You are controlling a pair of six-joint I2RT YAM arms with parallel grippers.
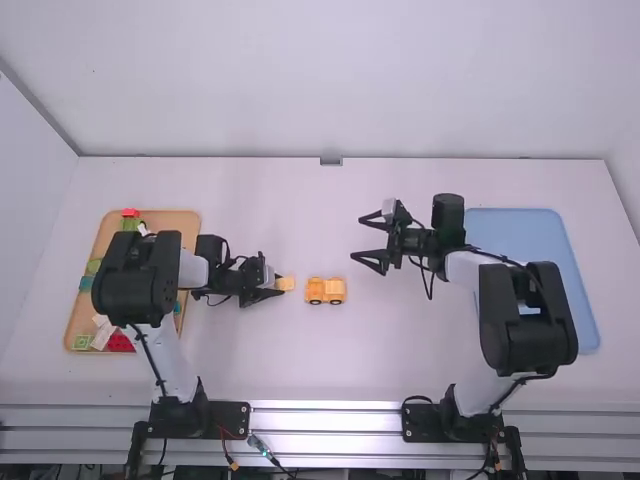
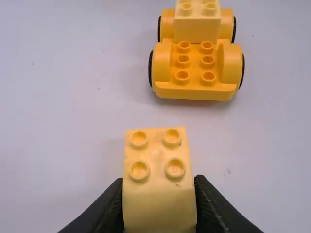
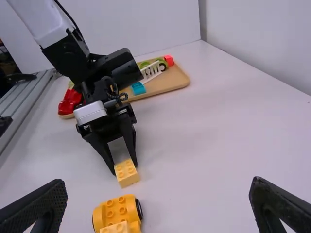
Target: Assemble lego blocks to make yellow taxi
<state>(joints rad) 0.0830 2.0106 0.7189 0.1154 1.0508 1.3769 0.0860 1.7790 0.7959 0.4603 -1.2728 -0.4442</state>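
My left gripper [image 1: 277, 286] is shut on a light yellow block [image 1: 286, 284], just left of the orange-yellow wheeled base [image 1: 325, 291]. In the left wrist view, the gripper [image 2: 159, 194] grips that block [image 2: 156, 155] by its sides, studs facing up. The wheeled base [image 2: 194, 73] lies beyond it, apart, with another light yellow block [image 2: 197, 24] on its far half. My right gripper [image 1: 370, 240] stands open to the right of the base and farther up the table; its fingers [image 3: 39, 208] show wide apart in the right wrist view.
A wooden tray [image 1: 190, 222] with red, green and teal pieces stands at the left, partly under the left arm. A blue tray [image 1: 545, 225] lies at the right, partly under the right arm. Walls [image 1: 330, 80] border the table.
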